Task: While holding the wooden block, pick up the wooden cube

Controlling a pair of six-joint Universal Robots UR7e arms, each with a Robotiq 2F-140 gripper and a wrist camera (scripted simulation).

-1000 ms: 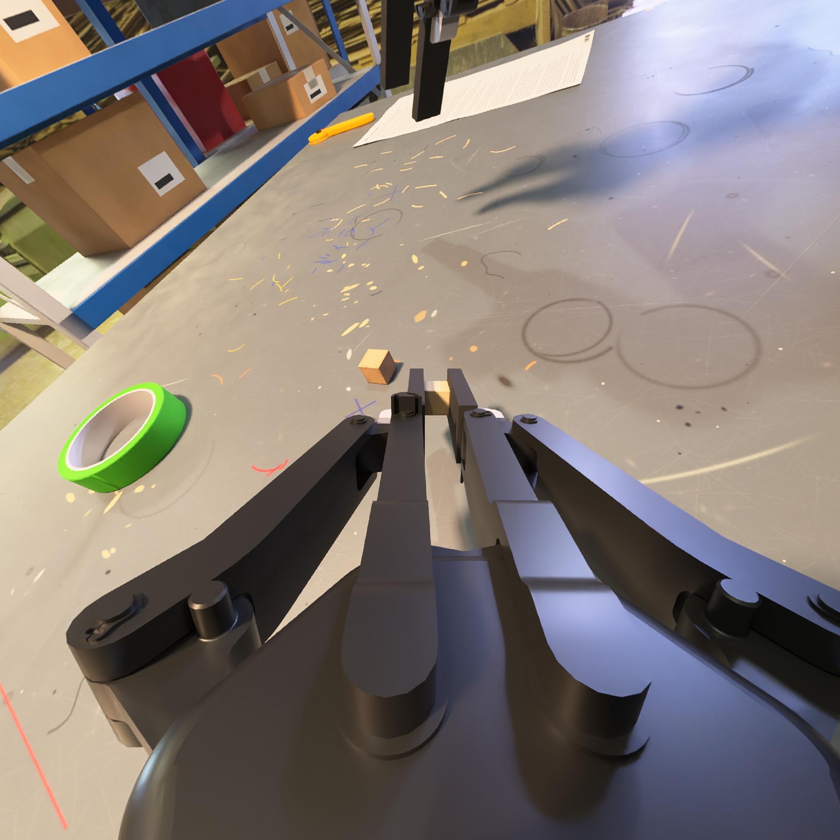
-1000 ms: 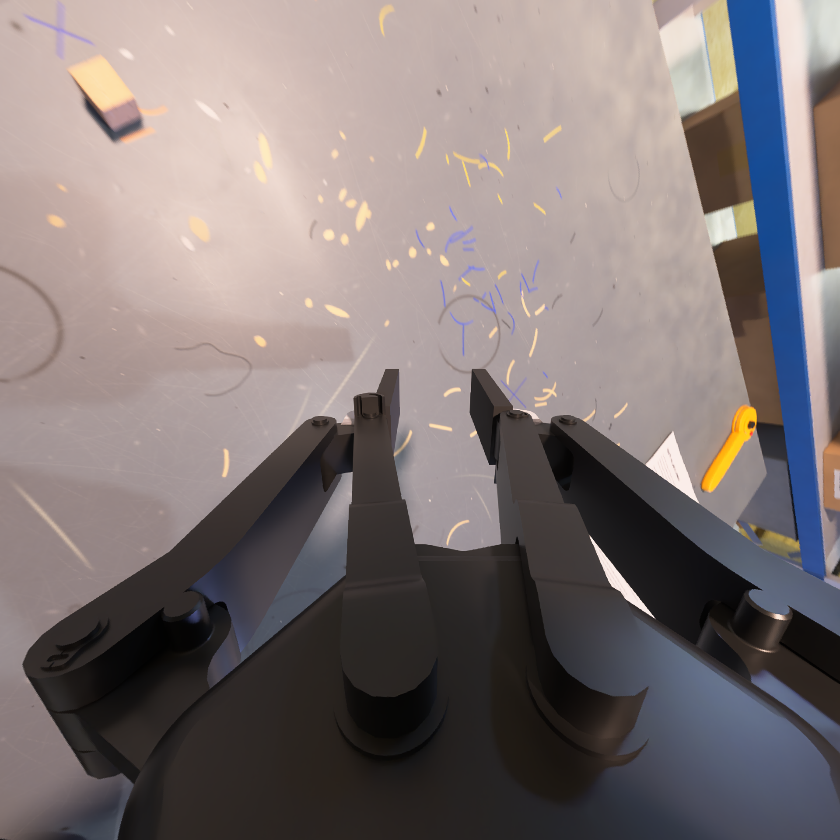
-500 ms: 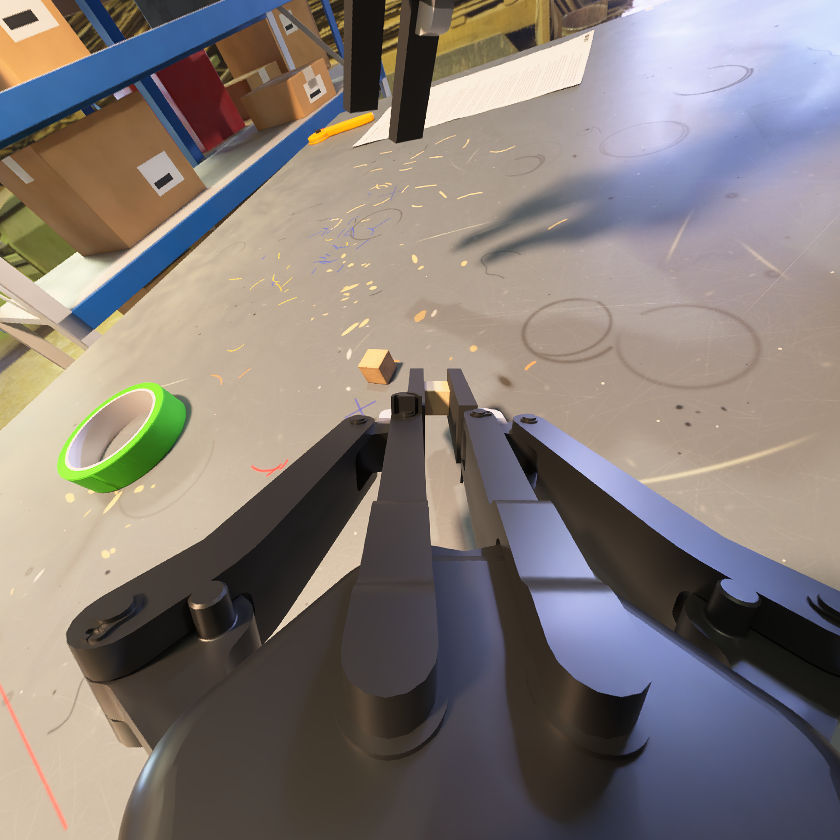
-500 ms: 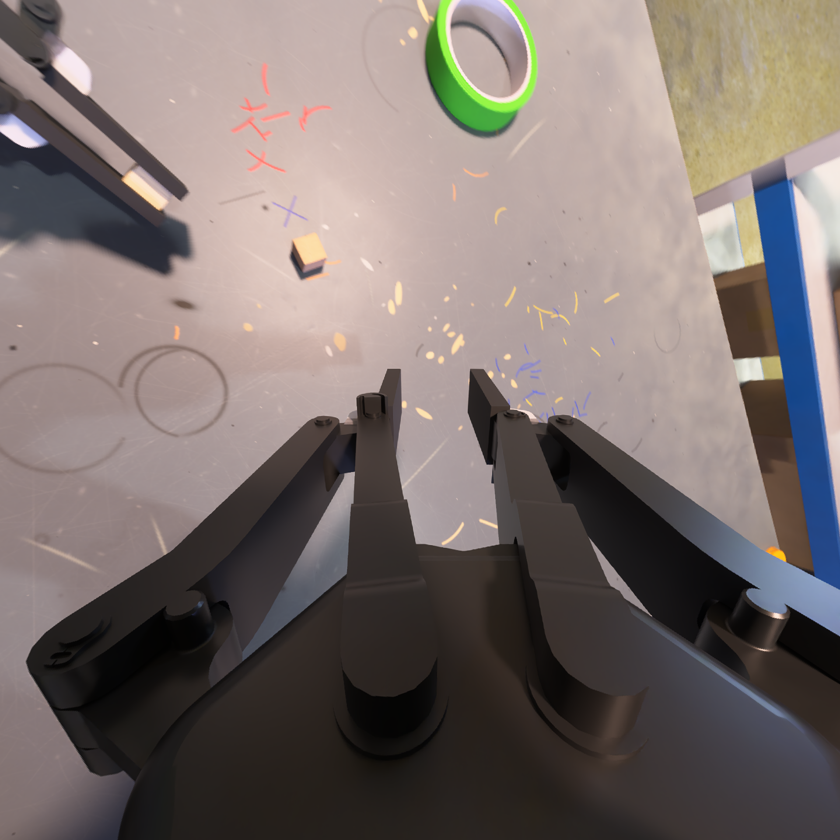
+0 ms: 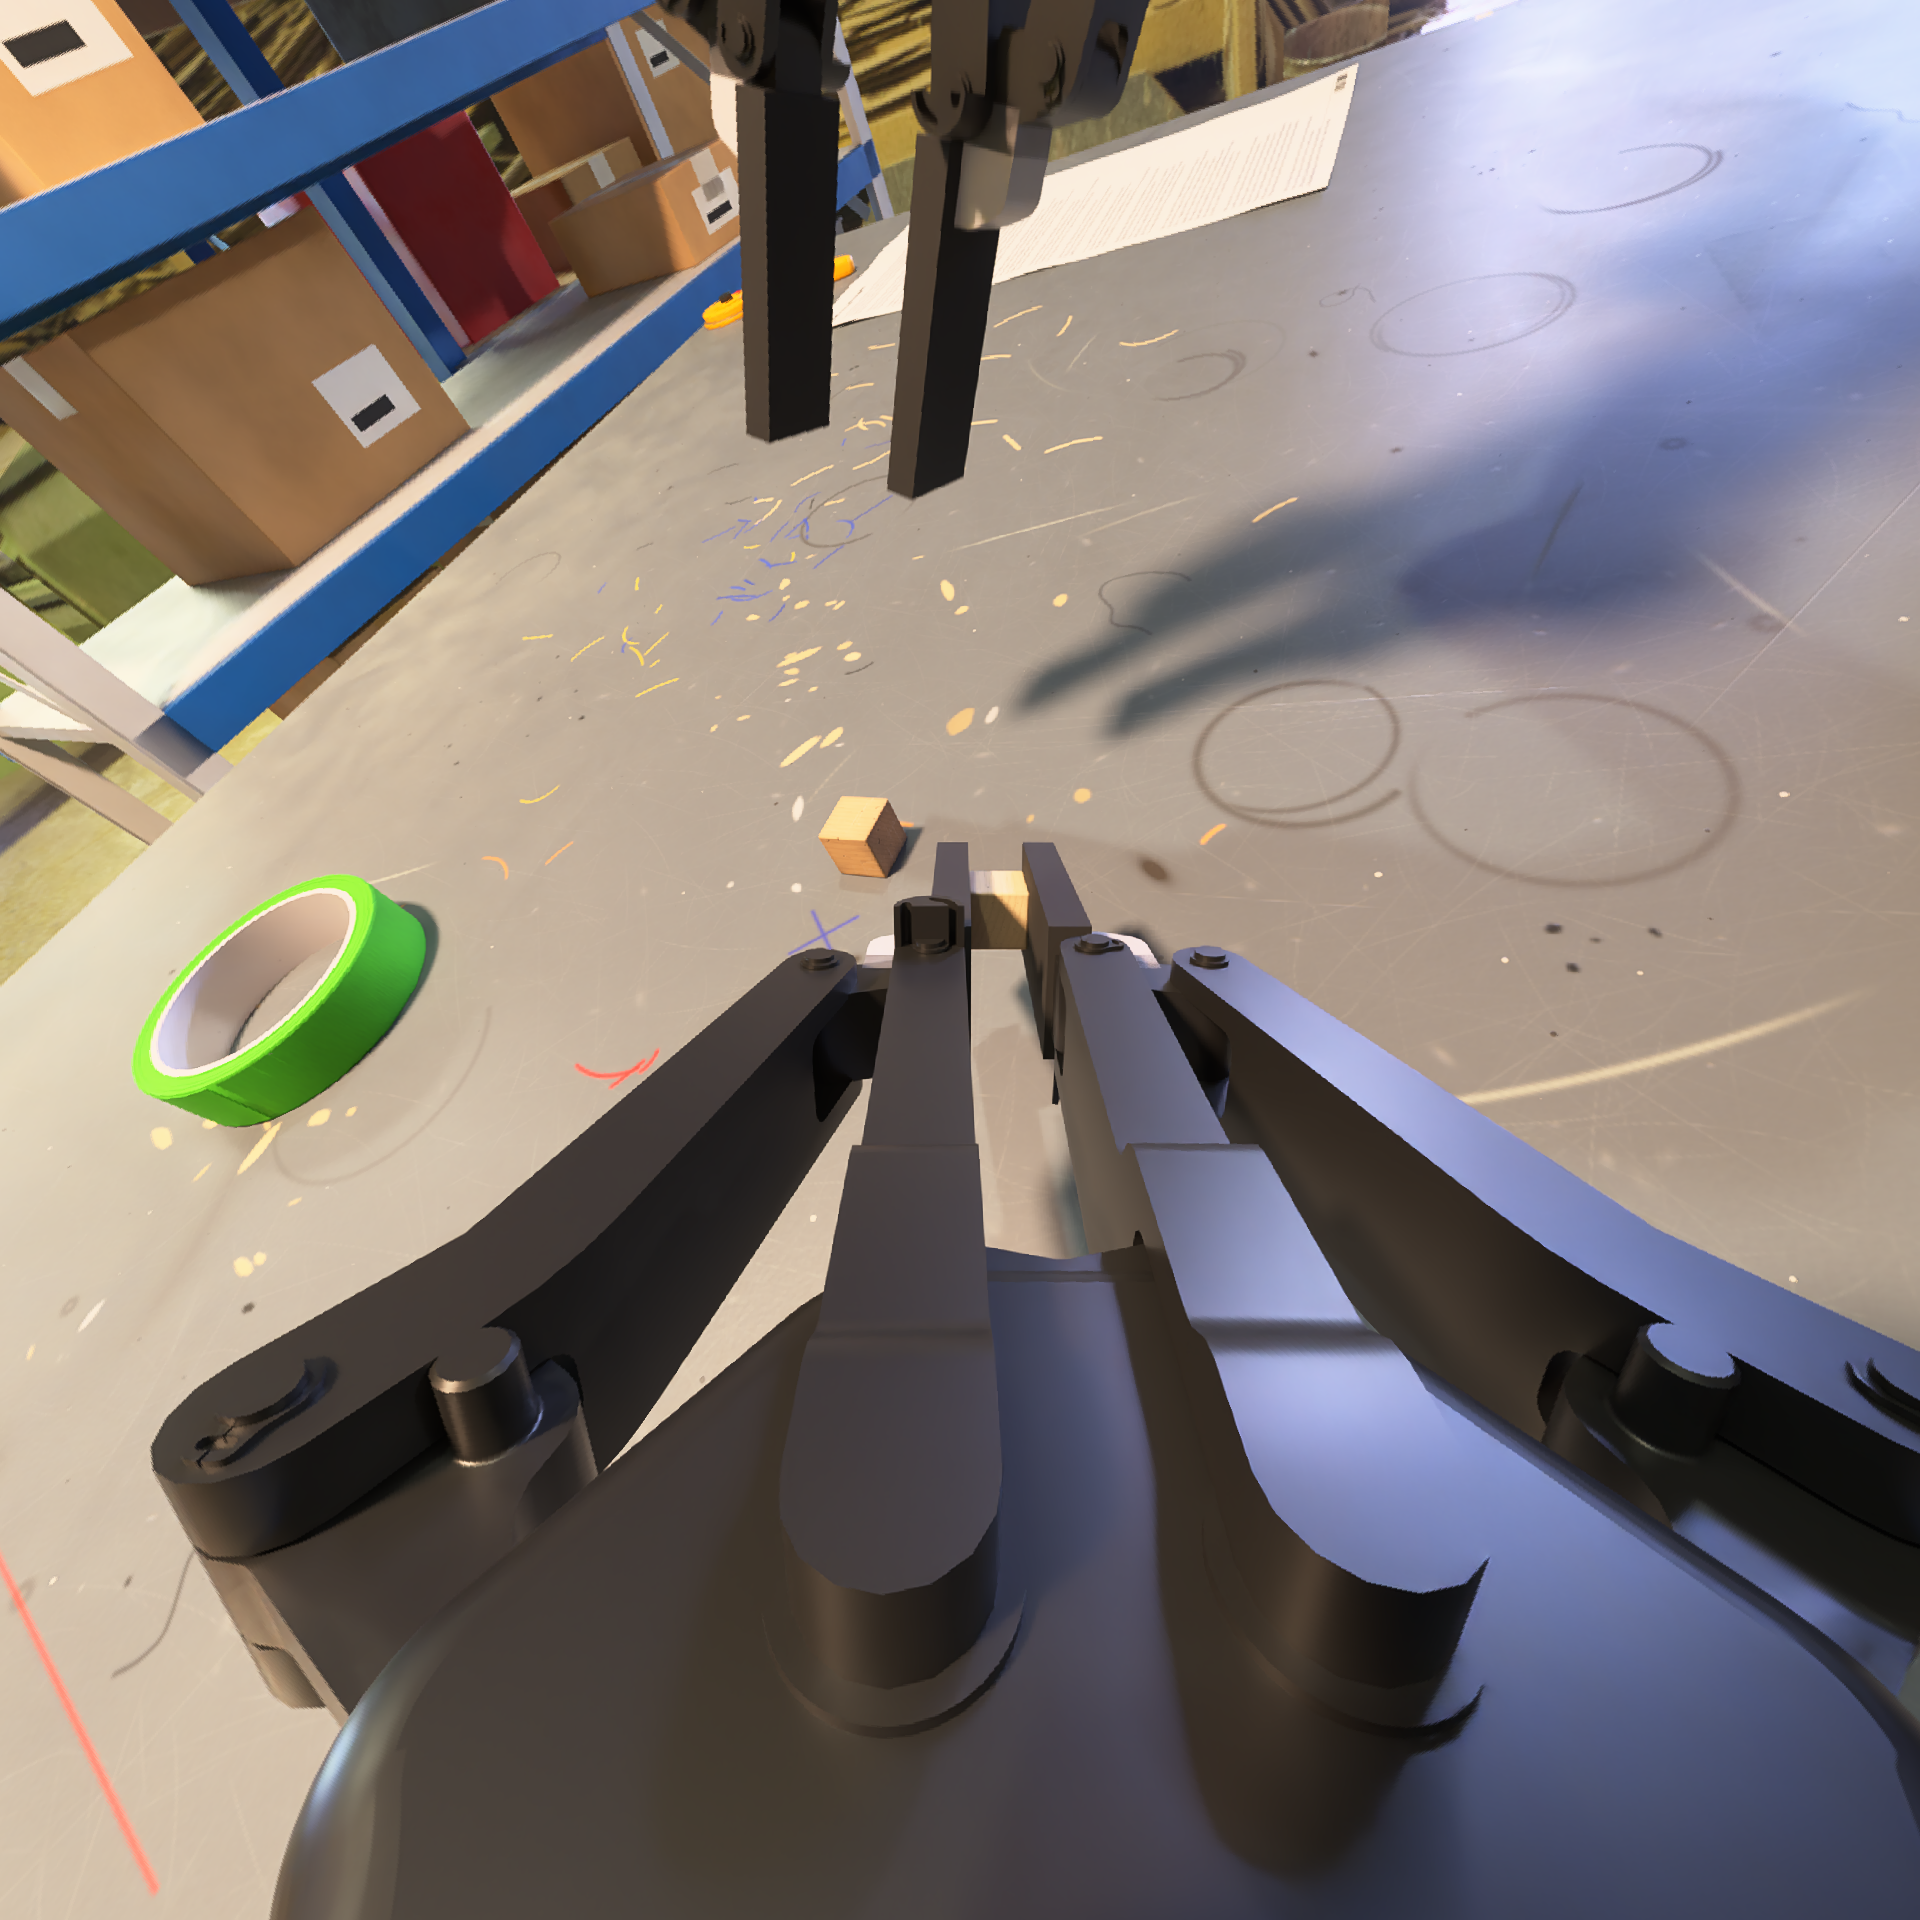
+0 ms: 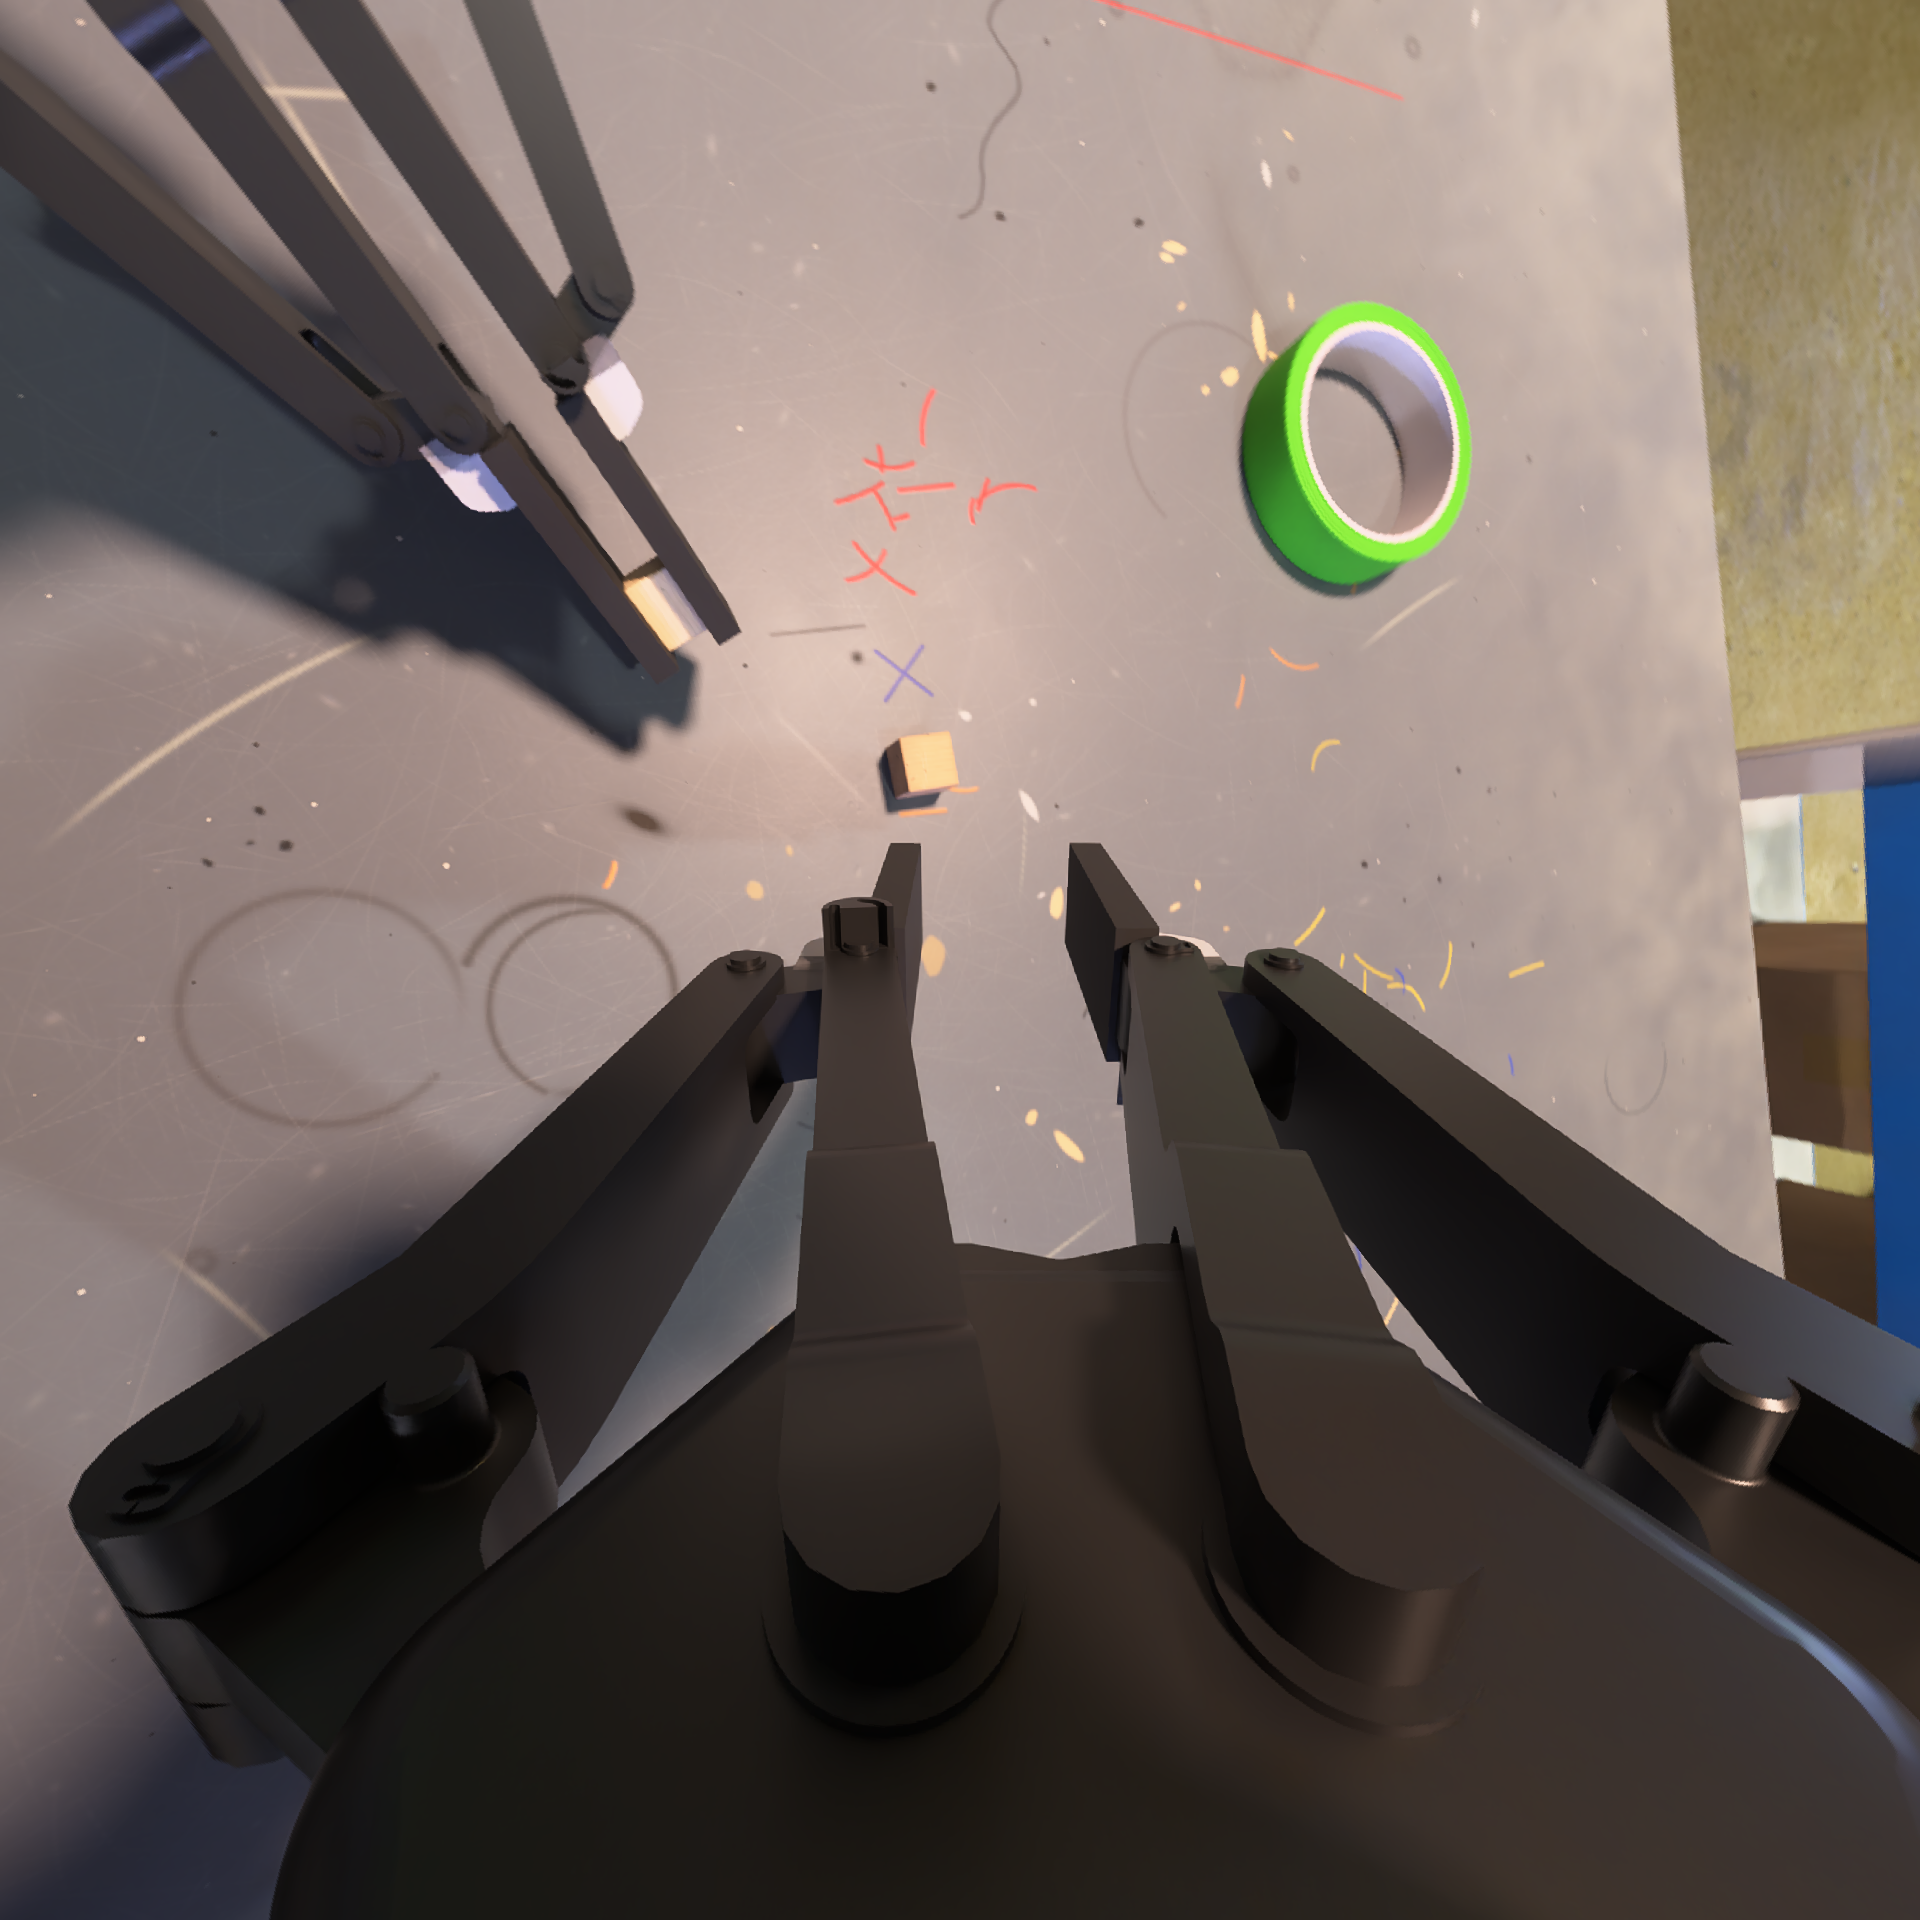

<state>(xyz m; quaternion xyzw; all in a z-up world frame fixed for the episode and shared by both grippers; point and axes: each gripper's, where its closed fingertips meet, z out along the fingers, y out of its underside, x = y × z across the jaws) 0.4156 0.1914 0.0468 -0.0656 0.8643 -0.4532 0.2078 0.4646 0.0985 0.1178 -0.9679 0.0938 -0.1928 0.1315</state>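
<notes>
My left gripper [image 5: 997,873] is shut on the wooden block [image 5: 1000,909], a pale piece held between its fingertips above the grey table [image 5: 1351,935]. It also shows in the right wrist view [image 6: 691,623] at the upper left with the block [image 6: 652,606]. The wooden cube [image 5: 860,836] lies on the table just left of and beyond my left fingertips. In the right wrist view the cube [image 6: 923,764] sits a little ahead of my right gripper [image 6: 992,873], which is open, empty and above the table. The right gripper [image 5: 862,457] hangs at the top of the left wrist view.
A green tape roll [image 5: 281,1003] [image 6: 1356,442] lies on the table away from the cube. A white paper sheet [image 5: 1143,182] and an orange tool [image 5: 727,307] lie at the far side. Blue shelving [image 5: 312,135] with cardboard boxes [image 5: 239,395] borders the table.
My right gripper has swung across the table toward the cube, which now lies just ahead of its open fingers. My left gripper has stayed still, holding the block.
</notes>
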